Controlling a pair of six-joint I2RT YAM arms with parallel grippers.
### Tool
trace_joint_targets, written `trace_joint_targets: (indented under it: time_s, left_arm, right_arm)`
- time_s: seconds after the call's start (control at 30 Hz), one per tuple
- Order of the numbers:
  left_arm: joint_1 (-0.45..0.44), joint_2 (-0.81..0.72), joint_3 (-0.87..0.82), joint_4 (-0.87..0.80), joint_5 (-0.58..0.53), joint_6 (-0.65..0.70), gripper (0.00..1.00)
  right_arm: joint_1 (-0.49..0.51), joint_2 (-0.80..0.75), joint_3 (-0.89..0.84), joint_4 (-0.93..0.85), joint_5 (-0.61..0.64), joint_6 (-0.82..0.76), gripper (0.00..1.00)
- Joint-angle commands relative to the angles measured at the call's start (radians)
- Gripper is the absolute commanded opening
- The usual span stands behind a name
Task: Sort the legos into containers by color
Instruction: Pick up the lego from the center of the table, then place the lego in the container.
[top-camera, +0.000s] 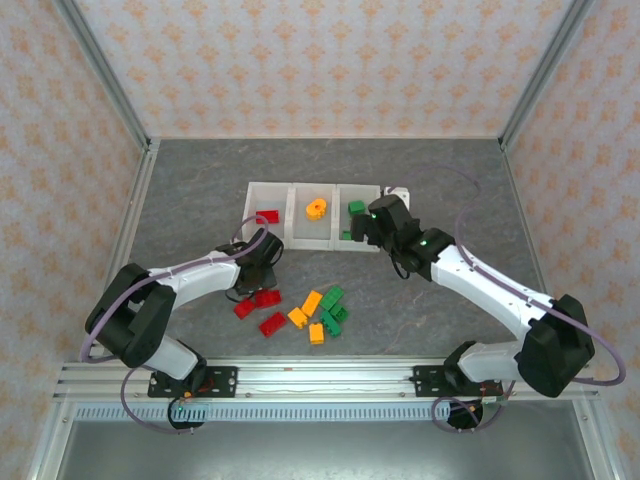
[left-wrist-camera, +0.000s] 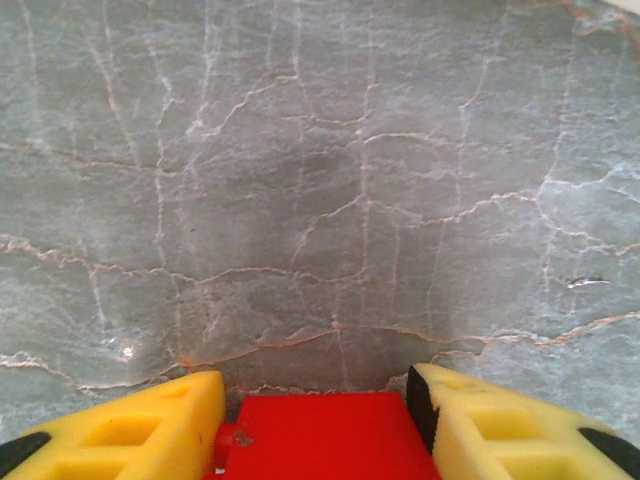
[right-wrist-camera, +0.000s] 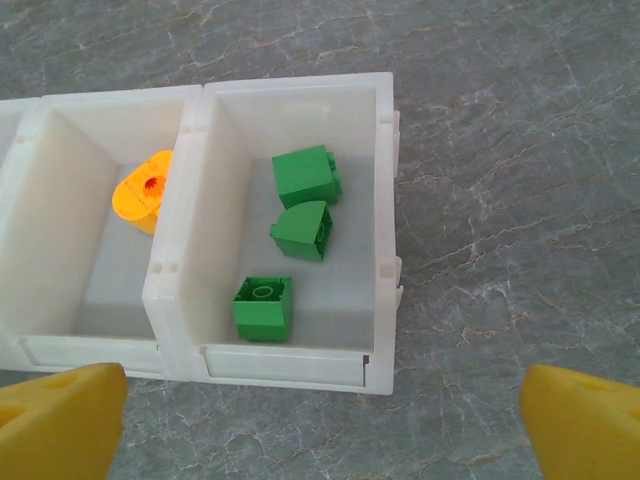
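The left tool (left-wrist-camera: 315, 400) is pinching a red lego (left-wrist-camera: 320, 440) flat-side up between its fingers, with bare counter (left-wrist-camera: 320, 200) stretching ahead. The right tool (right-wrist-camera: 322, 392) is gaping wide at the near wall of the rightmost of the containers (right-wrist-camera: 385, 200), whose row is running crosswise. Three green legos (right-wrist-camera: 305, 175) are lying inside, with open counter to the right.

table (top-camera: 450, 170): grey marbled | walls (top-camera: 300, 60): 3, orange-patterned | rail (top-camera: 320, 375): metal, near edge
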Motion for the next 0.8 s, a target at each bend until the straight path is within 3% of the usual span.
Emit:
trace_joint_targets:
  time_s: [0.0, 0.2, 0.5, 0.57, 0.77]
  left_arm:
    - [-0.004, -0.018, -0.018, 0.024, -0.004, 0.009, 0.45]
    - [-0.004, -0.101, -0.005, 0.023, -0.012, 0.027, 0.37]
    - [-0.003, -0.122, 0.188, -0.108, -0.122, 0.129, 0.38]
    - [-0.003, -0.076, 0.251, -0.148, -0.156, 0.154, 0.39]
    - [0.024, 0.116, 0.452, -0.227, -0.167, 0.210, 0.39]
  right_arm:
    - [-0.004, -0.025, 0.010, -0.019, 0.079, 0.001, 1.00]
    - [-0.011, -0.097, -0.009, -0.006, 0.163, 0.048, 1.00]
    - [-0.016, -0.431, -0.183, 0.205, 0.294, -0.046, 1.00]
    - [-0.018, -0.483, -0.201, 0.220, 0.205, -0.118, 1.00]
    - [-0.020, -0.432, -0.165, 0.141, -0.330, -0.172, 1.00]
